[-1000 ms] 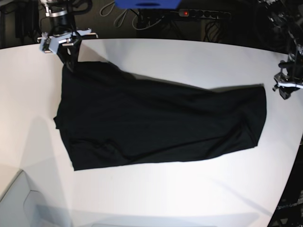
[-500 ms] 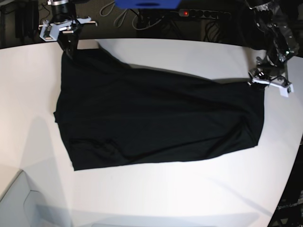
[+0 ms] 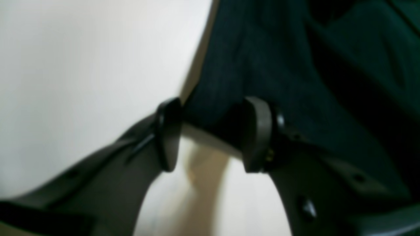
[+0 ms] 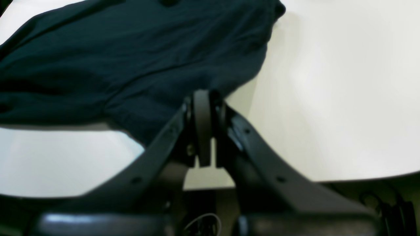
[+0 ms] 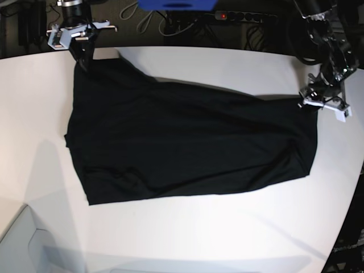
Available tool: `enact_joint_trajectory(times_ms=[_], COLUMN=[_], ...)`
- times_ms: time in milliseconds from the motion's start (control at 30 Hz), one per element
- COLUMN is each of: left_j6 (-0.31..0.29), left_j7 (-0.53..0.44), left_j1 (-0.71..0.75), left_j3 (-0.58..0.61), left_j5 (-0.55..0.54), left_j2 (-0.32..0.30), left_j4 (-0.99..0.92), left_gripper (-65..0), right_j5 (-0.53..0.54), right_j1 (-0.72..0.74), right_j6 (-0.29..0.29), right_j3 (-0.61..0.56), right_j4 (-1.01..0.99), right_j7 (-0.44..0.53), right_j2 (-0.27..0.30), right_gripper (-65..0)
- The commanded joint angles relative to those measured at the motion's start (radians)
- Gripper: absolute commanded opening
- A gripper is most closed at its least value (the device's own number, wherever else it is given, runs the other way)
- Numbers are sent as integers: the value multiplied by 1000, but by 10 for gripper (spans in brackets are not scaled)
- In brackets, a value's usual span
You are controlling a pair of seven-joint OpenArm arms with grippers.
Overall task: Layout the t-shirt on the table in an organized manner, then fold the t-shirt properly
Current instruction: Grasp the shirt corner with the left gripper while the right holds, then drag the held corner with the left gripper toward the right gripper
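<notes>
The base view alone shows the whole t-shirt (image 5: 190,142) spread plain-side up across the white desk (image 5: 187,233), one corner lifted toward the right tool (image 5: 83,60) and the opposite corner reaching the left tool (image 5: 316,106). No print shows anywhere on the cloth.

The right wrist view gives what the base view cannot: the right tool (image 4: 203,129) has its two pads pressed together with a pinch of black fabric running into them, so it is clamped on the t-shirt (image 4: 131,62). The rest of the shirt stretches away ahead of this tool and to its left, with bare desk (image 4: 344,98) on the other side.

The left wrist view shows the left tool (image 3: 210,134) with a clear gap between its fingers (image 3: 257,134). The shirt's edge (image 3: 295,82) lies ahead of the tool and dips into that gap; one finger sits over the cloth, the other over bare desk (image 3: 82,65). This view is blurred, so whether either pad actually touches the fabric cannot be told. In the base view this tool is small and dark against the cloth, and its opening cannot be read there.
</notes>
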Motion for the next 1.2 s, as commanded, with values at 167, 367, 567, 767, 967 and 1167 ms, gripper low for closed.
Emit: enact_joint_trajectory(times_ms=[167, 367, 567, 767, 967, 1167], left_j6=[3, 4, 12, 13, 13, 13], left_j7=[30, 31, 31, 31, 31, 30], left_j1=[-27, -6, -70, -224, -362, -544], left_j3=[3, -1, 5, 65, 175, 269], left_j5=[-15, -15, -6, -4, -4, -4], left_j2=[2, 2, -4, -6, -9, -9], left_j4=[75, 217, 279, 160, -27, -320], left_gripper=[-650, -650, -649, -646, -646, -599], right_j5=[-1, -1, -1, -1, -1, -1], right_j1=[-8, -2, 17, 38, 69, 109], right_j6=[2, 2, 2, 2, 2, 2], right_j3=[5, 6, 8, 8, 8, 8], right_j4=[18, 18, 19, 19, 19, 18], right_j7=[29, 29, 29, 27, 27, 26], right_j2=[6, 6, 6, 6, 6, 6], right_gripper=[-650, -650, -650, -650, -650, -650])
